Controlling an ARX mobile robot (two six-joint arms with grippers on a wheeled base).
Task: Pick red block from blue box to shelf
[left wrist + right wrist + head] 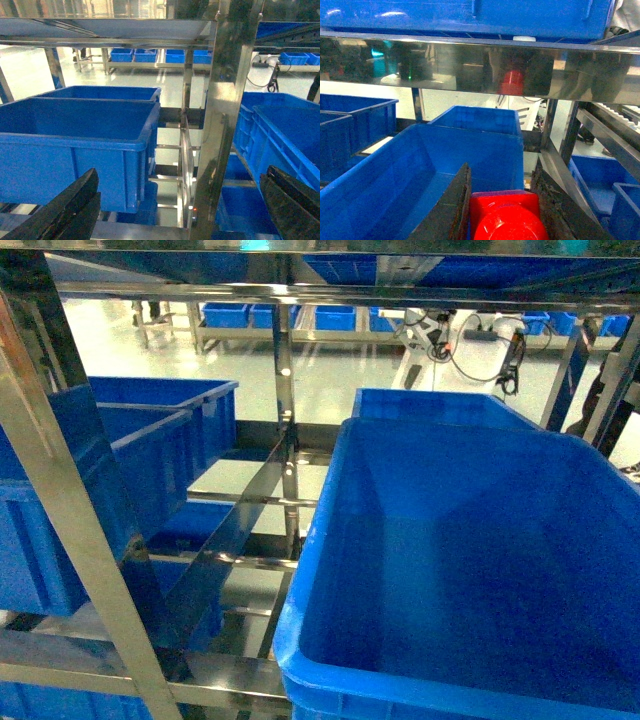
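A: So, where is the red block [505, 220] sitting right now?

B: The right hand [502, 212] is gripping it, one dark finger [451, 210] pressing its left face and the other its right. The block is hanging above the open dark blue crate [470, 570] at the near right of the shelf [285, 390], just under a shiny steel tier where its red reflection is showing.

A: And the left hand [180, 210]?

B: It is spread wide with nothing in it, facing another blue crate [75, 145] on the left side of the shelf and the steel upright [220, 125] in the middle.

A: How is the block likely handling?

B: I am judging it as light, rigid plastic, hollow like most toy bricks, so it is not bending or crushing under the squeeze. The glossy skin is looking slippery, though, and the rounded stud on the near face is offering nothing flat to grip.

A: So the hold is in the right place?

B: Seemingly, yes. The fingers are meeting the two flat side walls, which is the sensible spot; taking it by the stud or an edge is asking for it to twist out. I am not seeing the turquoise box in any view.
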